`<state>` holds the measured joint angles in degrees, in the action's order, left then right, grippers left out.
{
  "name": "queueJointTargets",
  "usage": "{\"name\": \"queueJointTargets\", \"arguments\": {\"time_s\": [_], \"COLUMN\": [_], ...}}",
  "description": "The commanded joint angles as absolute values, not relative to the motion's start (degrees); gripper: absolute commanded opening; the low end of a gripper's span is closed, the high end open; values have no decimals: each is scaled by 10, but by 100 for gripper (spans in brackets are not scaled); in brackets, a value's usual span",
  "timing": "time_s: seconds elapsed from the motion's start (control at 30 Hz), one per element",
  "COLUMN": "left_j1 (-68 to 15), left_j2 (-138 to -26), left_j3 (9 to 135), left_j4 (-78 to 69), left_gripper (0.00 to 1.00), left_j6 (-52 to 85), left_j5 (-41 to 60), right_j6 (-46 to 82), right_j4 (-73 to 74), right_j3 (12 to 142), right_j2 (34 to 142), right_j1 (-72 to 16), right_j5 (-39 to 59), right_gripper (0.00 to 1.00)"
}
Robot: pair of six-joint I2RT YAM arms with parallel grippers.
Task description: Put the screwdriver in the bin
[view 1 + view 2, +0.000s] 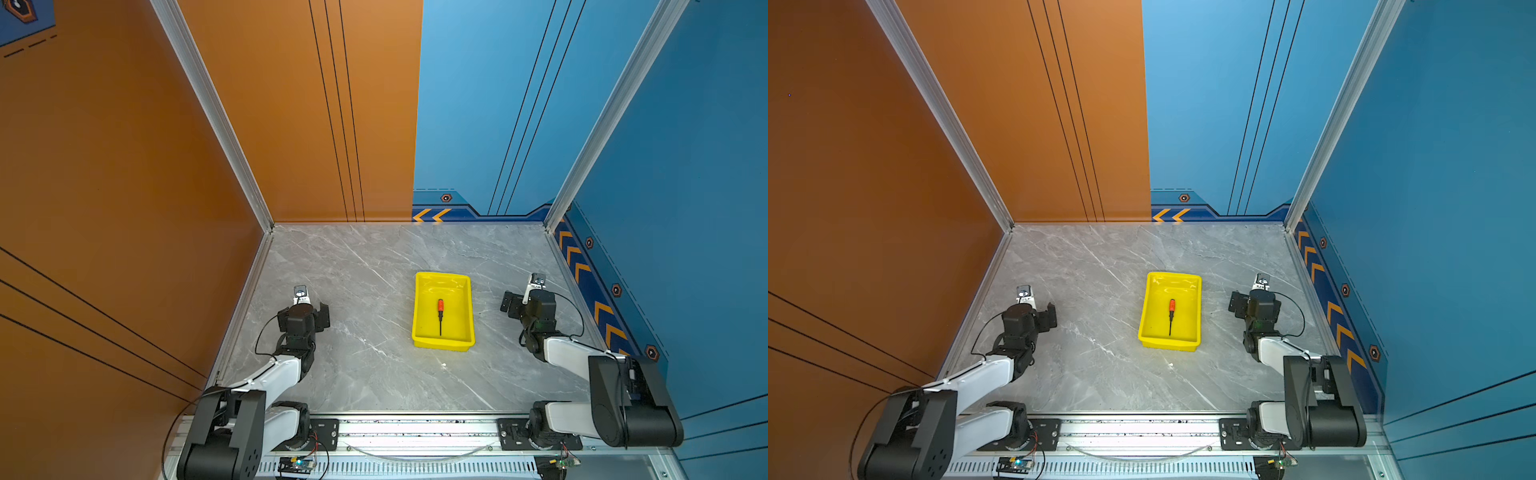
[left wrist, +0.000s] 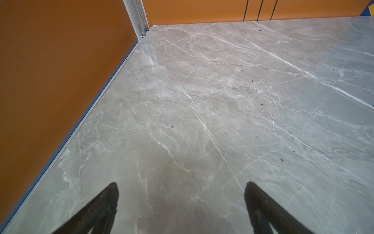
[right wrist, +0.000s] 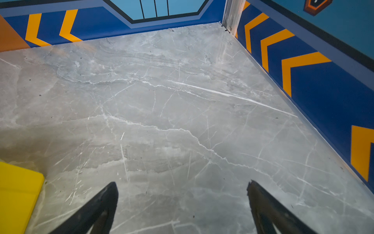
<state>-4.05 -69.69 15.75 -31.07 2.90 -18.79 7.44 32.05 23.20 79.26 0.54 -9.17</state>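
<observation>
The left gripper (image 2: 181,187) hangs over the table (image 2: 202,101) with its jaws spread wide, holding nothing. The orange wall (image 2: 202,10) stands ahead of it. The right gripper (image 3: 182,187) is likewise spread and empty, with the bin (image 3: 18,192) near its inner side. The screwdriver (image 1: 440,313) lies flat inside the bin, between both grippers, handle pointing away.

Bright, even overhead light. Glare streaks the bin (image 1: 443,286) at its 12 o'clock end. Wrist views: soft 6 o'clock shadow, stretched edges.
</observation>
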Motion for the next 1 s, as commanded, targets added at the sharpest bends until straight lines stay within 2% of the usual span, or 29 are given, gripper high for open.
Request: {"name": "queueJointTargets", "arguments": {"time_s": [0.0, 0.13, 0.37, 0.43, 0.97], "left_j1": [-35, -35, -33, -33, -32], "left_j2": [-741, -794, -878, -896, -896], "left_j3": [185, 216, 216, 216, 215], "left_j4": [-411, -435, -516, -533, -536], "left_gripper": [98, 98, 98, 98, 98], "left_j6": [16, 1, -4, -5, -5], "left_j5": [-143, -136, -132, -134, -134], "right_j6": [78, 64, 57, 50, 42], "right_j4": [392, 385, 554, 532, 531], "right_j3": [255, 272, 197, 206, 209], "right_j2": [830, 855, 884, 884, 887], "right_j1": [9, 1, -9, -18, -30], "right_j5": [-87, -87, -104, -118, -137], "right_gripper": [100, 100, 100, 100, 100]}}
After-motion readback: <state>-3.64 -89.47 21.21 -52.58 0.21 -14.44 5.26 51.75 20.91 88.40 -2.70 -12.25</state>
